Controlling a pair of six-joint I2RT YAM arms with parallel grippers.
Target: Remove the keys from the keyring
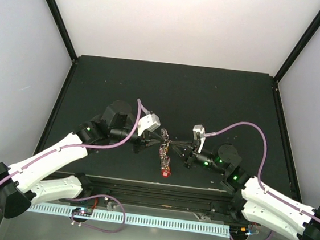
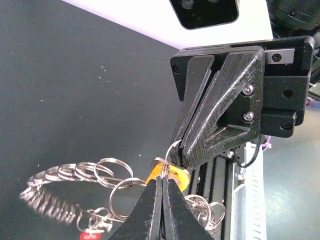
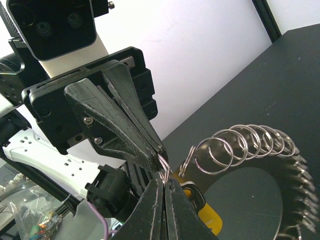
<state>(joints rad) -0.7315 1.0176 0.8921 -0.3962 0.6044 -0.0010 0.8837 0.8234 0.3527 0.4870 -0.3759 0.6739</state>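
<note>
My left gripper [image 1: 165, 138] and right gripper [image 1: 174, 146] meet tip to tip above the middle of the black table. Each is shut on the same small silvery loop of the keyring [image 2: 173, 148], which shows again in the right wrist view [image 3: 165, 165]. A yellow-headed key [image 3: 212, 220] hangs on that loop. From it a chain of linked rings [image 2: 95, 171] curves off to a fan of more silvery rings [image 2: 42, 200], blurred here. In the top view the rings [image 1: 164, 152] dangle below the fingertips with a red tag [image 1: 166, 171] lowest.
The black table [image 1: 168, 92] is walled by white panels at the back and sides. A black aluminium rail [image 1: 158, 188] and a white perforated strip [image 1: 138, 219] run along the near edge, close under the hanging bunch.
</note>
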